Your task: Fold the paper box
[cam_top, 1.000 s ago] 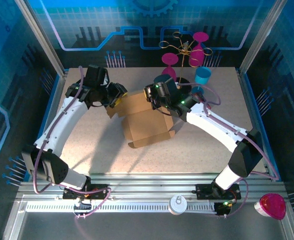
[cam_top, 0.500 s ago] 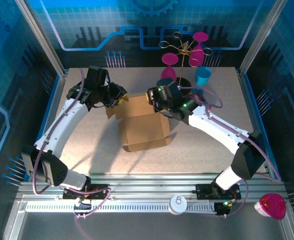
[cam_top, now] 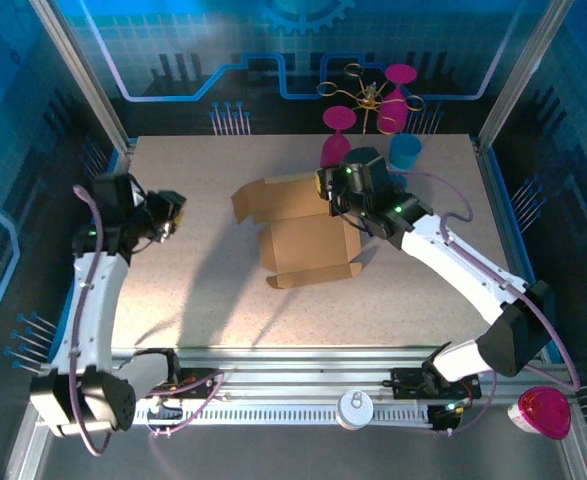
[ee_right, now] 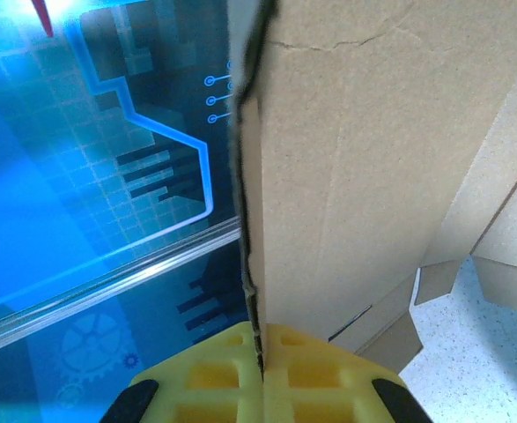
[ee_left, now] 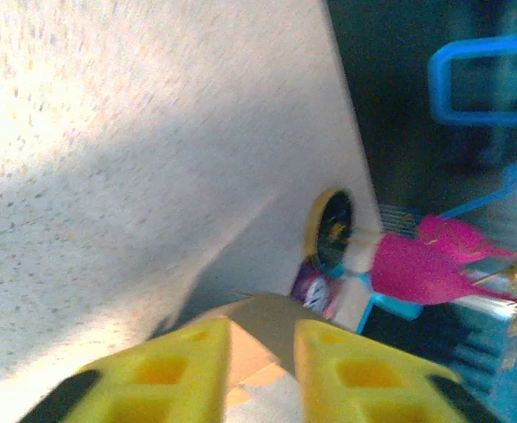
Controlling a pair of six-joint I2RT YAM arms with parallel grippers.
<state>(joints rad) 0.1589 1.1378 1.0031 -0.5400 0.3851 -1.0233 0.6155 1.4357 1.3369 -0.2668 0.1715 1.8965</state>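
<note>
The paper box (cam_top: 308,245) is a brown cardboard carton lying open in the middle of the table, with one flap raised at its far left. My right gripper (cam_top: 331,192) is at the box's far right corner. In the right wrist view it (ee_right: 262,352) is shut on the edge of an upright cardboard panel (ee_right: 372,159). My left gripper (cam_top: 173,213) hangs over bare table well left of the box. Its yellow fingers (ee_left: 166,370) stand a little apart with nothing between them (ee_left: 262,352). A corner of the box (ee_left: 271,317) shows beyond them.
At the back of the table stand pink goblets (cam_top: 338,122), a blue cup (cam_top: 405,152) and a gold wire rack (cam_top: 365,95). A pink dome (cam_top: 543,412) and a white lid (cam_top: 355,408) sit by the front rail. Blue panels wall in the table.
My left arm has let go of the box's left flap and swung far left, its fingers narrowing. The right gripper has kept its grip and drawn the box slightly right.
</note>
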